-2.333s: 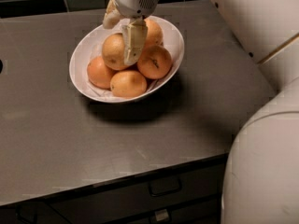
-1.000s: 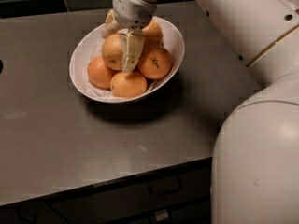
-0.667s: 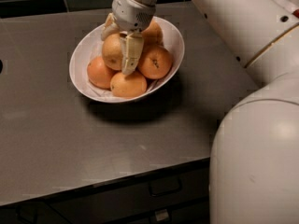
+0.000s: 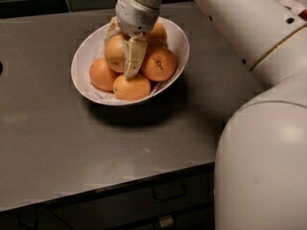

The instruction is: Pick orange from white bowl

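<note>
The white bowl sits on the grey counter, lined with white paper and holding several oranges. The orange, the largest and palest one, lies on top of the pile at the middle of the bowl. My gripper reaches down into the bowl from above, one finger on the orange's right side and the other at its upper left, closing around it. A deeper-orange fruit with a dark stem mark lies just right of the finger. Two more fruits lie at the front.
The grey counter has a front edge with dark drawers below. My arm's large white body fills the right side. A dark tiled wall runs along the back.
The gripper has stayed around the pale orange in the bowl; the arm has shifted only slightly and the fruits have not moved.
</note>
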### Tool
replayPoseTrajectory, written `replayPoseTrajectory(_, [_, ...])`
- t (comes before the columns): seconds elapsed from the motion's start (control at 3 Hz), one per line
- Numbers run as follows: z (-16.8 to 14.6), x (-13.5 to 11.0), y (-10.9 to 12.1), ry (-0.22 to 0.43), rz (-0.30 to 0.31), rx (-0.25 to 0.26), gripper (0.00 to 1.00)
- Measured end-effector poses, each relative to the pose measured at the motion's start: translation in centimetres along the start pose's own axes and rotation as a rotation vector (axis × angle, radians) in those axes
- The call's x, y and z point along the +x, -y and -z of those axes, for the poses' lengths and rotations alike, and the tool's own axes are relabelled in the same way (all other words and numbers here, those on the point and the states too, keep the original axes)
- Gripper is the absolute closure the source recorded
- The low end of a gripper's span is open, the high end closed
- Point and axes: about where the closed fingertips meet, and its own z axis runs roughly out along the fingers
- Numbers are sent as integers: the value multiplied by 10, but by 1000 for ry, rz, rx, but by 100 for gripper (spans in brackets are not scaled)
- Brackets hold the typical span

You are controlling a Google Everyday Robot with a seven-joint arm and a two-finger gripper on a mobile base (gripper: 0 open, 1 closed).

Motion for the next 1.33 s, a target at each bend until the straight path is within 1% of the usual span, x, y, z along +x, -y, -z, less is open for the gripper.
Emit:
replayPoseTrajectory(0.67, [0,0,0,0,0,0,88])
replayPoseTrajectory(1.0, [3,-2,1,0,1,1,100])
replayPoseTrajectory(1.33, [27,-29,13,-24,71,79,100])
